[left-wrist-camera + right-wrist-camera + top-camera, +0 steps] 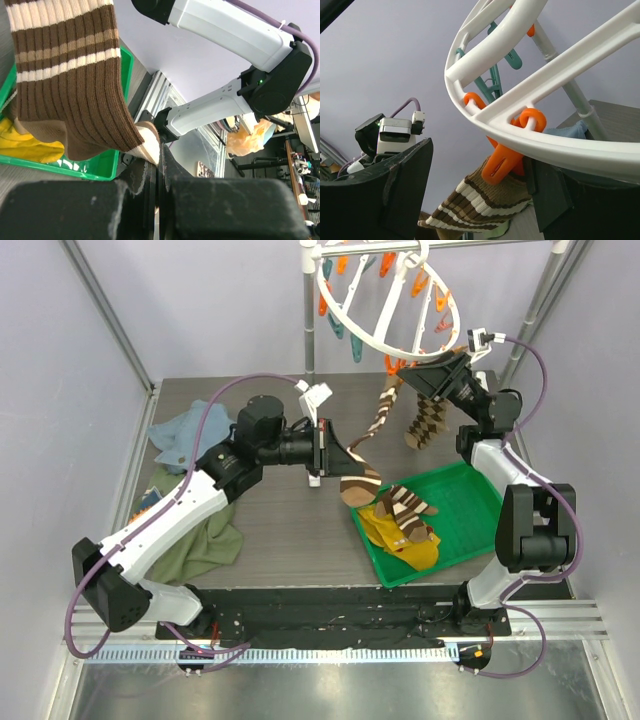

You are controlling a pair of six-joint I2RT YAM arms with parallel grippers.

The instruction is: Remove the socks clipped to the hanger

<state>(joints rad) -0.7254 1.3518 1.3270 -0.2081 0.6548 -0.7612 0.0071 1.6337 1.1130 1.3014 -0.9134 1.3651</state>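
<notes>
Surface: a dark grey wood-grain board [290,530], matt, with the arm bases along its near edge.
Room: pale lilac wall panels [200,300] at the back and both sides, with grey metal posts at the corners.
Rail stand: a grey metal pole [310,335] stood at the back of the surface, carrying the hanger.
Hanger: a white ring [355,337] hung tilted above the far right of the surface, with orange and teal clips dangling from it.
Clipped striped sock: it hung under the ring [480,205], pinched by an orange clip [502,162].
Diamond sock: it dangled just beside it [428,425], its top hidden behind the right arm.
Right gripper: it was raised to the ring's lower edge [480,185], jaws wide, one to each side of the orange clip, holding nothing.
Left gripper: it was over the middle of the surface [159,170], clamped on the held striped sock [70,75], which drooped toward the tray.
Tray: a green tray [455,478] lay on the right of the surface, near the right arm.
Tray socks: yellow socks [400,540] lay heaped inside with a brown-and-white one across them.
Blue cloth: it lay crumpled at the far left [185,435].
Olive cloth: it lay at the near left [205,545], partly under the left arm.
</notes>
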